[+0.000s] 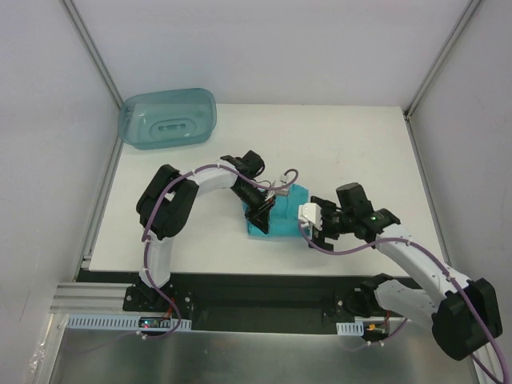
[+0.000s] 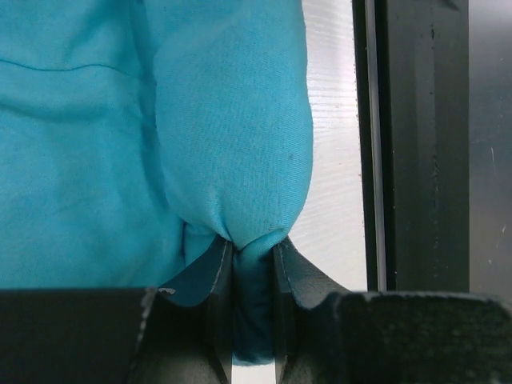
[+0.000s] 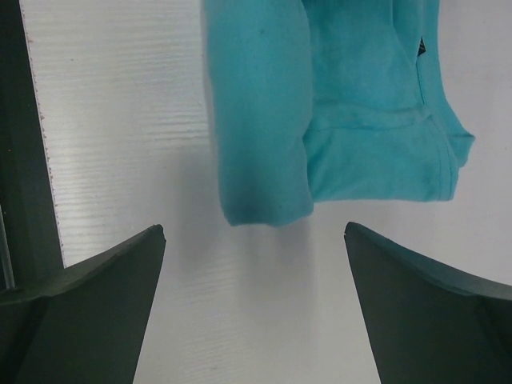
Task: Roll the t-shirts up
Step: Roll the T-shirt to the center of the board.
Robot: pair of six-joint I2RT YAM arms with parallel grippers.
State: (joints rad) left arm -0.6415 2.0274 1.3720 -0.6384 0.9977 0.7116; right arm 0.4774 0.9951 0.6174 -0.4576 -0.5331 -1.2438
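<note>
Pinching a fold of the plain teal soft-fabric t-shirt (image 2: 232, 120), your left hand (image 2: 244, 256) is clamped on the cloth. The shirt lies bunched on the flat white worktop (image 1: 360, 152), towards its near edge. Your right hand (image 3: 254, 232) is spread wide just right of it, not touching. A translucent blue-green plastic tub (image 1: 168, 120) sits far left.

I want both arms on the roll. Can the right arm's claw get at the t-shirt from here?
Probably yes: the right claw is open, only bare table lies between it and the t-shirt, and the left claw pinches a fold elsewhere.
</note>
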